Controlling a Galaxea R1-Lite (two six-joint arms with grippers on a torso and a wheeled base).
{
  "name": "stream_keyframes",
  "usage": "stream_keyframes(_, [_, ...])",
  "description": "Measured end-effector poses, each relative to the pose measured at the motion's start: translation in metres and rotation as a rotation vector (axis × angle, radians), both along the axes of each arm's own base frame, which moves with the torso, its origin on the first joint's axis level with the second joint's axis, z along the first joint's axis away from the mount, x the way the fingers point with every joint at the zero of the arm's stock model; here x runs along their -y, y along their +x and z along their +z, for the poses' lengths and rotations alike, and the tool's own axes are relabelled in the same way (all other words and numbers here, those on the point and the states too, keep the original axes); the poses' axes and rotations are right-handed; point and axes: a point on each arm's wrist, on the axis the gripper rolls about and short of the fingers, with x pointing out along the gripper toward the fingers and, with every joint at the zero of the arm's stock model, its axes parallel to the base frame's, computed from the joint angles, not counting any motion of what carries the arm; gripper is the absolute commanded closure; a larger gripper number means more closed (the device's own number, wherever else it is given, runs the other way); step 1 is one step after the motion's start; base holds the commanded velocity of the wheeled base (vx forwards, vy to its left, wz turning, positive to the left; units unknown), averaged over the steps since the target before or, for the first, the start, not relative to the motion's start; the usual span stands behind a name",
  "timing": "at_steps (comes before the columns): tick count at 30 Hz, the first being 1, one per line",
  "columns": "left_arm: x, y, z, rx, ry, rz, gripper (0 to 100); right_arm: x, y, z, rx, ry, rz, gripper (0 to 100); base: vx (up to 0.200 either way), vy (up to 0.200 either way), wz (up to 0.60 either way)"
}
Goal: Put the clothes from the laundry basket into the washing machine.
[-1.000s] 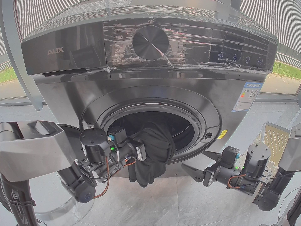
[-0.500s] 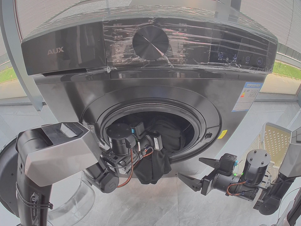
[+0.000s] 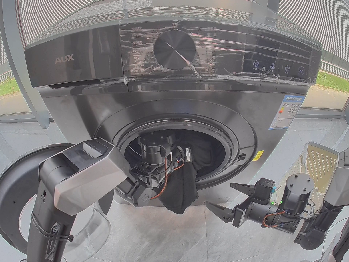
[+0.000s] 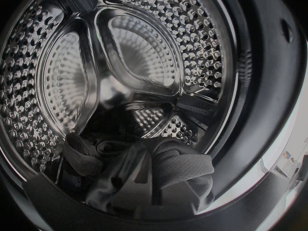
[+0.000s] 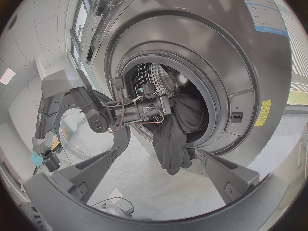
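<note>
Drum (image 4: 138, 48): holds the bunched upper part of the black garment (image 3: 181, 191) at its front lip.
Garment: draped over the lower rim of the washing machine (image 3: 174, 102) opening, long axis running from inside down outside, loose end hanging toward the floor.
Left gripper (image 3: 183, 154): inside the opening at the garment's top; grip cannot be told.
Right gripper (image 3: 220, 194): spread wide, low, apart from the hanging end.

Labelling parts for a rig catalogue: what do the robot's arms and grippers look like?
Both arms pair angular silver-grey shells with black cylindrical joints. The left arm carries orange cable loops by its wrist; the right gripper has black wedge-shaped fingers with textured pads.
</note>
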Motion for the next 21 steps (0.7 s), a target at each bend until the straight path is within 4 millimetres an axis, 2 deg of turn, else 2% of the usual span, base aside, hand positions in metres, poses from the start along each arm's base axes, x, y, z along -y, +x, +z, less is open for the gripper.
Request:
stream_keyframes(12, [0.0,0.038,-0.02,-0.03,0.023,0.051,100,0.0,0.0,0.0,-0.002,-0.001,-0.001,0,0.0,0.0,0.0])
stream_keyframes(21, [0.0,0.07,-0.014,-0.016,0.015,0.107,100,0.0,0.0,0.0,-0.001,-0.001,-0.002,0,0.0,0.0,0.0])
